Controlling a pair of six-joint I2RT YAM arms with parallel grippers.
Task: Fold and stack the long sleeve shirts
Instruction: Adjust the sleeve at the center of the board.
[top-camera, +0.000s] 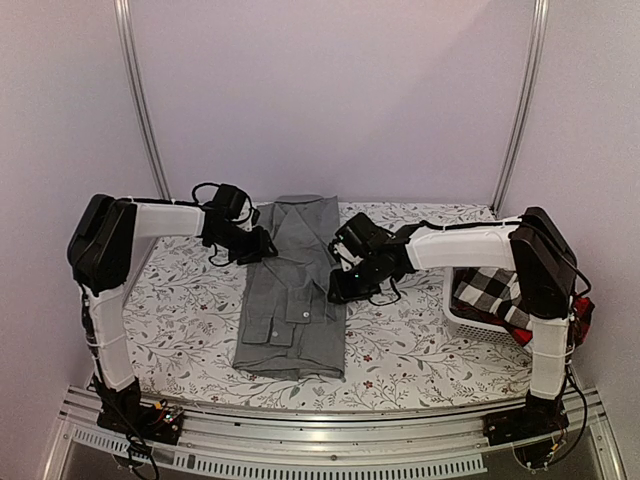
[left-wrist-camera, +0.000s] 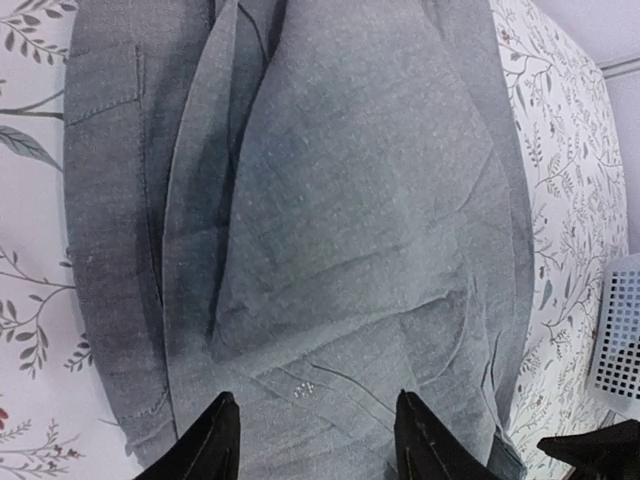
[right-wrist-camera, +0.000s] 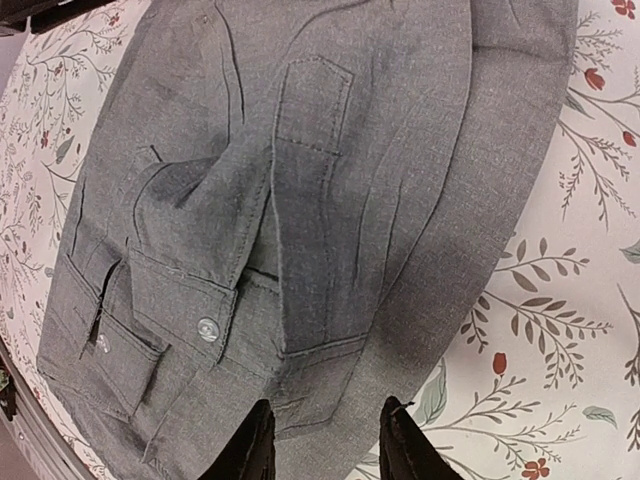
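Observation:
A mid-grey button-front shirt (top-camera: 293, 290) lies lengthwise in the middle of the table, its sides and cuffed sleeves folded in. My left gripper (top-camera: 262, 244) hovers at its upper left edge, open and empty; in the left wrist view (left-wrist-camera: 315, 410) its fingertips (left-wrist-camera: 222, 420) frame the grey cloth (left-wrist-camera: 340, 200). My right gripper (top-camera: 338, 286) is open over the shirt's right edge; in the right wrist view (right-wrist-camera: 325, 430) a buttoned cuff (right-wrist-camera: 190, 310) lies just ahead. A black-and-white checked shirt (top-camera: 490, 290) and a red-and-black one (top-camera: 520, 330) sit in the basket at right.
A white slotted basket (top-camera: 462, 316) stands at the table's right edge; its corner shows in the left wrist view (left-wrist-camera: 618, 330). The floral tablecloth (top-camera: 190, 310) covers the table. Metal frame posts rise at the back corners, and a rail runs along the near edge.

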